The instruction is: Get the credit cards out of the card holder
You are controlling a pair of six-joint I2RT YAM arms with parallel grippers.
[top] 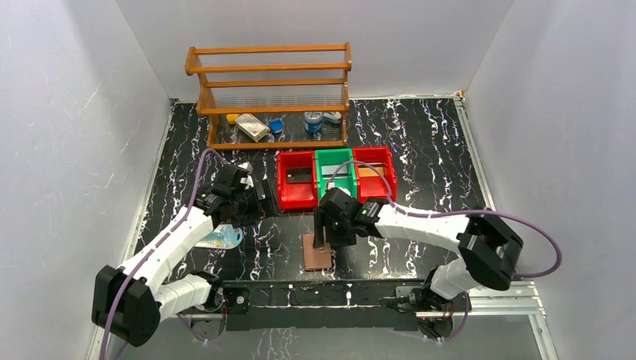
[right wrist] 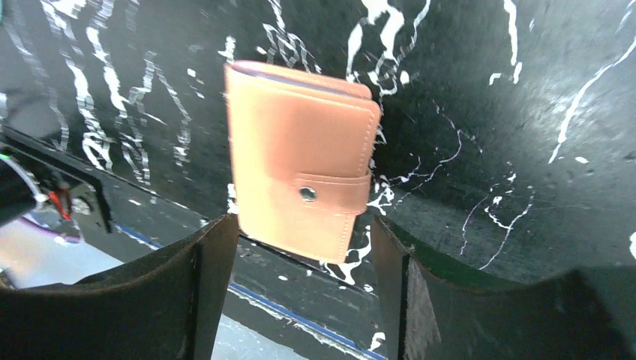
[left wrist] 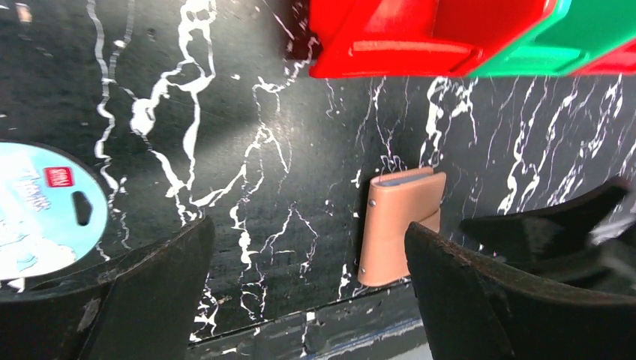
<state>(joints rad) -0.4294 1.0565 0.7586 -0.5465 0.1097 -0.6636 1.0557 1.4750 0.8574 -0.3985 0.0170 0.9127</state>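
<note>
The card holder (top: 316,252) is a reddish-brown leather wallet lying closed on the black marbled table near its front edge, its snap tab (right wrist: 331,193) fastened. It also shows in the right wrist view (right wrist: 292,165) and the left wrist view (left wrist: 394,225). No credit cards show; they are hidden or out of view. My right gripper (top: 327,234) hovers just above the wallet, open and empty (right wrist: 304,241). My left gripper (top: 251,204) is open and empty (left wrist: 307,240), to the left of the wallet and apart from it.
Two red bins (top: 297,180) (top: 374,172) with a green bin (top: 335,171) between them stand just behind the wallet. A wooden rack (top: 270,97) with small items is at the back. A pale blue round packet (top: 222,238) lies under the left arm. The table's front rail (top: 330,294) is close.
</note>
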